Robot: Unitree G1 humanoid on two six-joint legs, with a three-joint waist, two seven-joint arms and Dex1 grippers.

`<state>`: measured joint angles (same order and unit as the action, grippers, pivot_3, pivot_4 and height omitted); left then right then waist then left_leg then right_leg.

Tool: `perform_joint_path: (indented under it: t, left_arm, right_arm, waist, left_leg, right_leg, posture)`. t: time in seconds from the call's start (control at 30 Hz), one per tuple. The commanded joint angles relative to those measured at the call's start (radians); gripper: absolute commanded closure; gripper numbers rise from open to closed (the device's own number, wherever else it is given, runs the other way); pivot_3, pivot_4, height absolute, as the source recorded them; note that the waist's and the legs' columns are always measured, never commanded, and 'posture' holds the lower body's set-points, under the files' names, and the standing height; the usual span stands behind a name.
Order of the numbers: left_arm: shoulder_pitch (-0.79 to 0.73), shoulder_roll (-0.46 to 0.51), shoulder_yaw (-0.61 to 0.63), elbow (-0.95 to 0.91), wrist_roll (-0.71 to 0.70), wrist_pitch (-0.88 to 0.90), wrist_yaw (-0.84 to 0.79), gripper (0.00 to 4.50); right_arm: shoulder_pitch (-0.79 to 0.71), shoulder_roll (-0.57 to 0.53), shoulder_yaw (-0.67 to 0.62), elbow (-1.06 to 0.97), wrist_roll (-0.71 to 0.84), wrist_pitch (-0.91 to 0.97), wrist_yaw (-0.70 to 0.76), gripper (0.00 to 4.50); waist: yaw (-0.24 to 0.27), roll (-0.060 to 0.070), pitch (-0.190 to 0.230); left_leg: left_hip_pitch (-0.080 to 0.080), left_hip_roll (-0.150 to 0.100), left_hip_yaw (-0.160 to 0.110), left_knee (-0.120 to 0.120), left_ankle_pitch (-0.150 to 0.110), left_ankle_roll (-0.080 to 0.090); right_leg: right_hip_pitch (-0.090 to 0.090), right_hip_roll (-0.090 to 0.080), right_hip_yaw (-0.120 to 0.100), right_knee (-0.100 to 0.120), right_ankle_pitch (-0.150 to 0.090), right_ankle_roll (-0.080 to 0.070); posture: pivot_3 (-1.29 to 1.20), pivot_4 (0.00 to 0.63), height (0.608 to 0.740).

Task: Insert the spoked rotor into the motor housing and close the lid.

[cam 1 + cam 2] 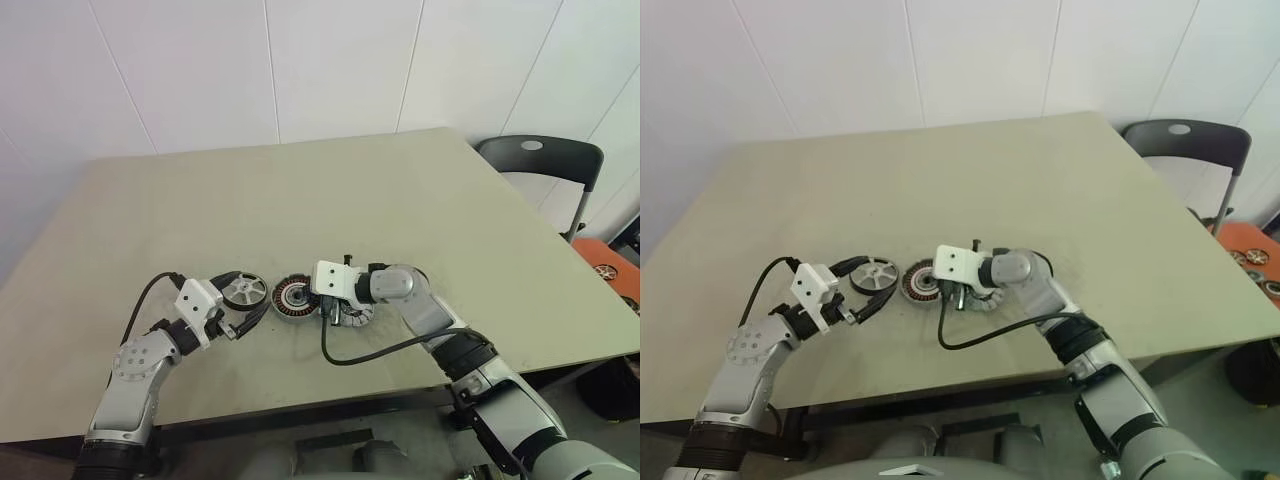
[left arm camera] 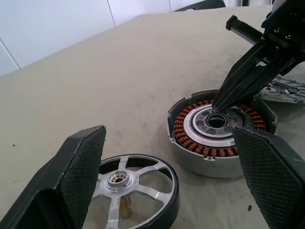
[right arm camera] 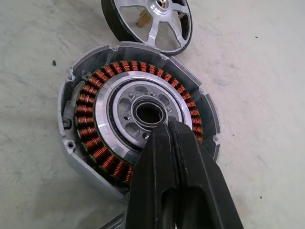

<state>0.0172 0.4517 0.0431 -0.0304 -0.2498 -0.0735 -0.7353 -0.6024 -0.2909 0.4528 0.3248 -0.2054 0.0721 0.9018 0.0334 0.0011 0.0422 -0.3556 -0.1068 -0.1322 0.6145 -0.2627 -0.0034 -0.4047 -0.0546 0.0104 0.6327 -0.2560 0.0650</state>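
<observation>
Resting on the counter (image 1: 420,200): motor housing (image 1: 292,297), lid (image 1: 244,290) just beside it.
Right pincer (image 3: 167,125) clenched, empty, tips at the housing's centre hub; lid lies under the right wrist; left pincer (image 2: 167,181) released, straddling the spoked rotor.

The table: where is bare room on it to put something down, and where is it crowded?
The table is bare across its whole far half, up to the wall, and along its right side toward the chair. The near middle is crowded: the lid, the motor housing and the spoked rotor lie in a close row there, with the left gripper and the right gripper among them.
</observation>
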Motion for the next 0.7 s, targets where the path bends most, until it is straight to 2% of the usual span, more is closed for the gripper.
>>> perform_joint_path:
  t: [0.03, 0.33, 0.7]
  left_arm:
    - [-0.015, -0.001, 0.009, -0.003, 0.001, -0.019, 0.006, 0.00]
    - [-0.015, -0.008, 0.005, 0.000, 0.003, -0.021, 0.014, 0.00]
    - [-0.020, -0.018, -0.004, 0.008, 0.007, -0.022, 0.017, 0.00]
  right_arm:
    - [0.004, 0.039, -0.007, -0.019, 0.053, 0.037, 0.030, 4.48]
    - [0.008, 0.076, -0.042, -0.019, 0.074, 0.082, -0.009, 4.48]
    - [0.024, 0.134, -0.089, -0.017, 0.135, 0.179, -0.060, 4.48]
  waist:
    - [-0.002, 0.000, 0.000]
    - [-0.025, 0.000, 0.000]
    - [-0.021, 0.000, 0.000]
  left_leg:
    - [0.000, 0.000, 0.000, 0.000, 0.000, 0.000]
    - [0.000, 0.000, 0.000, 0.001, 0.000, -0.001]
    - [0.001, 0.003, 0.000, 0.001, 0.002, -0.004]
  right_leg:
    - [0.000, 0.000, 0.000, 0.000, 0.000, 0.000]
    - [0.000, 0.001, 0.001, 0.002, 0.000, 0.000]
    - [-0.001, 0.004, 0.001, 0.003, 0.002, -0.003]
  posture:
    - [0.00, 0.000, 0.740]
    - [0.00, 0.000, 0.740]
    - [0.00, 0.000, 0.740]
